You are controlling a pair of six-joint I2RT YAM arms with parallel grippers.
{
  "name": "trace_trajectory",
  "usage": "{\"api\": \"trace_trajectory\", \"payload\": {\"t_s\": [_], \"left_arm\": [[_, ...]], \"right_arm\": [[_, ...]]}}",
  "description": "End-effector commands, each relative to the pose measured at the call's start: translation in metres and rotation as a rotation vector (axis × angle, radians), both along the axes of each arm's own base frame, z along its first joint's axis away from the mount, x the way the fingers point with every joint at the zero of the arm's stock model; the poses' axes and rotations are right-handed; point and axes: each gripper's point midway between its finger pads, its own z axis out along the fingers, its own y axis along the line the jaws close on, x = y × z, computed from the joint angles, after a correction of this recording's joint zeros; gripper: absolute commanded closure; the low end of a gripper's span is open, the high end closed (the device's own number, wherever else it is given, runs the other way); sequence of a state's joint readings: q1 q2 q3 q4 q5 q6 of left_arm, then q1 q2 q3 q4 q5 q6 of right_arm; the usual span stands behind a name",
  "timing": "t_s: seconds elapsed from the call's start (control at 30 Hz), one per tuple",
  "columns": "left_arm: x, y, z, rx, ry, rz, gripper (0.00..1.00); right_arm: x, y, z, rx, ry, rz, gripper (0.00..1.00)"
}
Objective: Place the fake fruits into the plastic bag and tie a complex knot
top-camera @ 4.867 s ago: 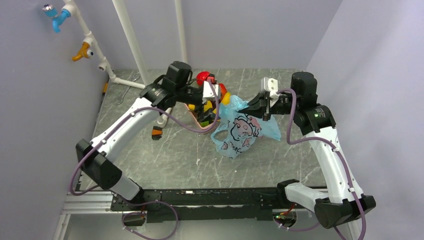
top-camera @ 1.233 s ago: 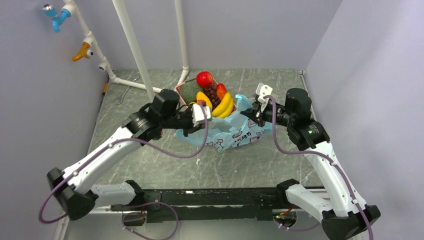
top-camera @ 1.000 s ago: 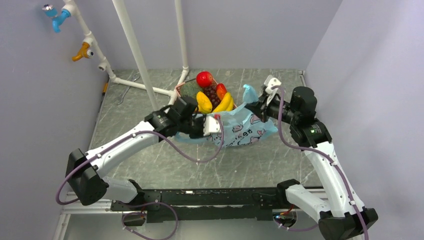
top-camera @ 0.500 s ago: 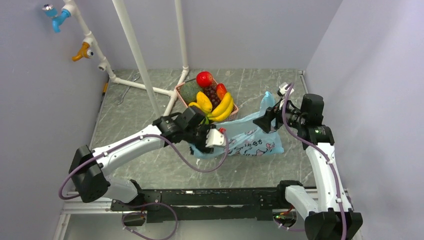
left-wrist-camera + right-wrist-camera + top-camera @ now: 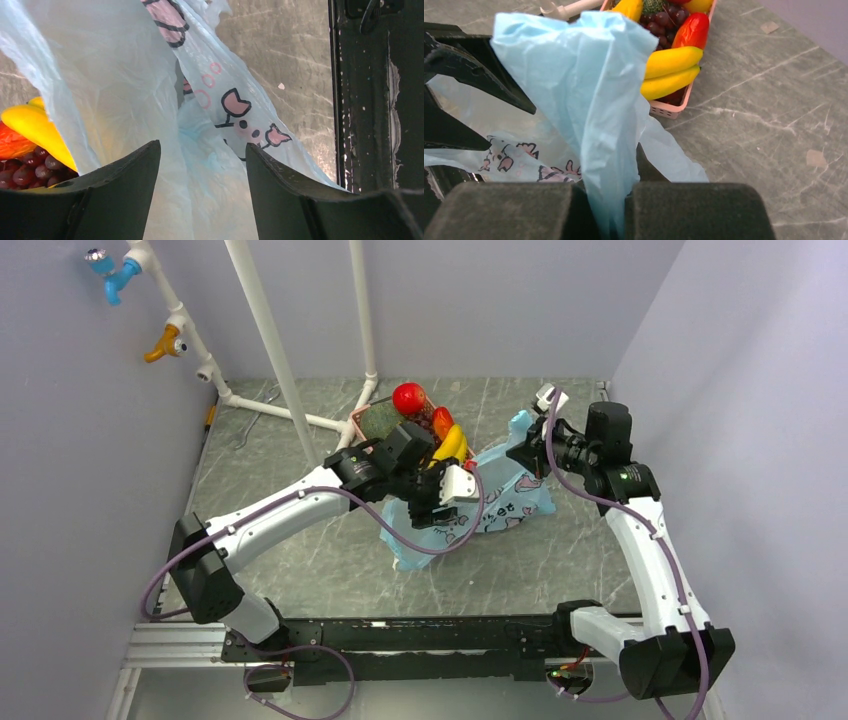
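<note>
The fake fruits sit in a pink basket (image 5: 668, 108): red apple (image 5: 407, 397), dark green melon (image 5: 380, 421), bananas (image 5: 669, 67), grapes (image 5: 663, 20) and a red-yellow mango (image 5: 691, 30). The light-blue plastic bag (image 5: 490, 508) lies just in front of the basket with no fruit in it. My right gripper (image 5: 616, 192) is shut on one bunched handle (image 5: 584, 85) and holds it up at the bag's right end. My left gripper (image 5: 202, 147) hangs over the bag's left side, open, with loose bag film (image 5: 125, 75) between its fingers (image 5: 125, 172). No knot shows.
White pipes (image 5: 268, 340) rise at the back left of the grey marbled table (image 5: 300, 540). My left arm crosses in front of the basket and hides part of it. A black rail (image 5: 372, 100) runs along the near edge. Purple walls close in both sides.
My left gripper has opened and swung right and farther back, over the bag. My right gripper has pulled the handle down and right, bunching the bag.
</note>
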State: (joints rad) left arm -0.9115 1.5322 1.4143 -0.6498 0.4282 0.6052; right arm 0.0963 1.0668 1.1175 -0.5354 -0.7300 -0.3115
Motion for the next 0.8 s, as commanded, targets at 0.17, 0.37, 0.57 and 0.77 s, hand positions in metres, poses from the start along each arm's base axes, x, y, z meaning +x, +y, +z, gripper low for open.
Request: {"api": "trace_trajectory", "payload": {"t_s": [0.17, 0.37, 0.57, 0.77], "left_arm": [[-0.009, -0.041, 0.037, -0.19, 0.126, -0.028, 0.24], [-0.016, -0.07, 0.0, -0.155, 0.172, -0.133, 0.36], [-0.056, -0.092, -0.027, -0.144, -0.083, -0.492, 0.95], [-0.074, -0.107, -0.028, -0.121, -0.06, -0.659, 0.99]], "right_arm": [[0.012, -0.004, 0.023, 0.166, 0.06, -0.191, 1.0], [0.021, -0.008, 0.021, 0.289, 0.175, -0.336, 1.0], [0.048, -0.033, -0.016, 0.288, 0.229, -0.555, 1.0], [0.067, -0.027, -0.03, 0.388, 0.3, -0.571, 1.0]]}}
